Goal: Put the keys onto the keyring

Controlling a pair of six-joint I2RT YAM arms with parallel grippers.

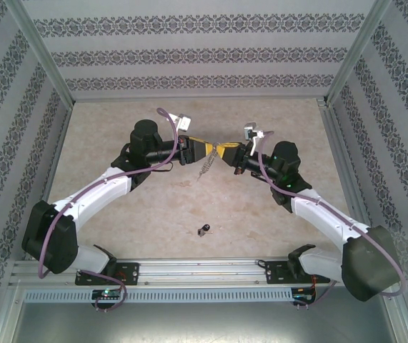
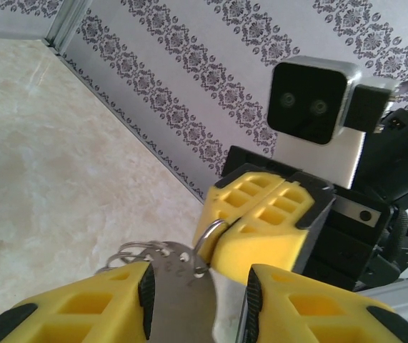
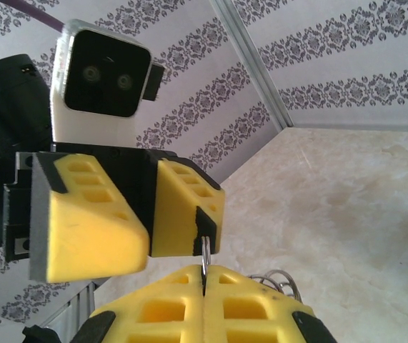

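Grey keyring (image 1: 205,166) aloft, key (image 1: 204,229) on tbl (image 1: 139,221)

Top view looks down from behind; facing wrist views closely share the keyring (image 2: 182,307).

The pale, marble-patterned table (image 1: 118,121) carries one tiny black-headed key (image 1: 204,229), lying flat toward the near edge, about midway across.
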